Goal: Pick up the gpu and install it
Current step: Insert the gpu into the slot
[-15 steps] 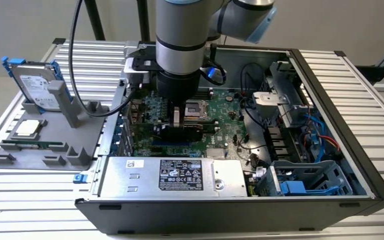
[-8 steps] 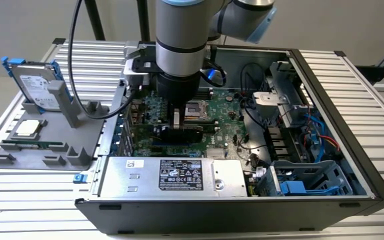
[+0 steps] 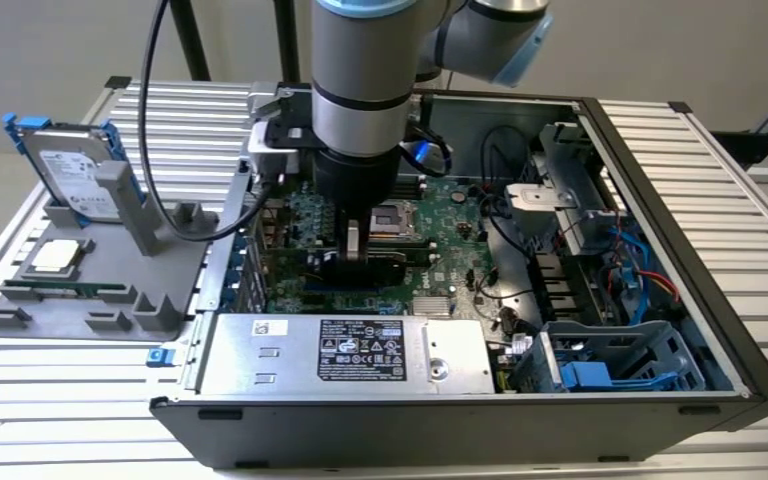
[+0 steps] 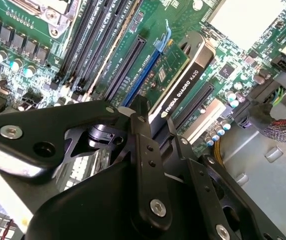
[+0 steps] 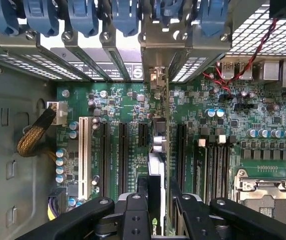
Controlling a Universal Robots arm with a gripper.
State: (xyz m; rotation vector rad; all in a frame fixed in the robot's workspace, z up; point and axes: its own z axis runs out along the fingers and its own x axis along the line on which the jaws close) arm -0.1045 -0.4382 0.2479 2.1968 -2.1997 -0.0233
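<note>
Flanking gpu (image 4: 183,75): motherboard slots (image 5: 122,150).

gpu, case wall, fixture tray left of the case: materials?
gpu: green fibreglass-looking board with a matte black shroud, likely plastic, held upright by the hand in the blue slot. Case wall: dull grey sheet metal, stamped holes. Fixture tray: uniform matte grey, probably moulded or printed plastic.

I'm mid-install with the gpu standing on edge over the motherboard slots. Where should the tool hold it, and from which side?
Hold the gpu by its free upper edge, coming straight down from above, with one finger on the green board face and one on the black shroud face. The card stands upright with its connector edge down at the blue slot, so only the top edge is reachable. The tool sits there now.
</note>
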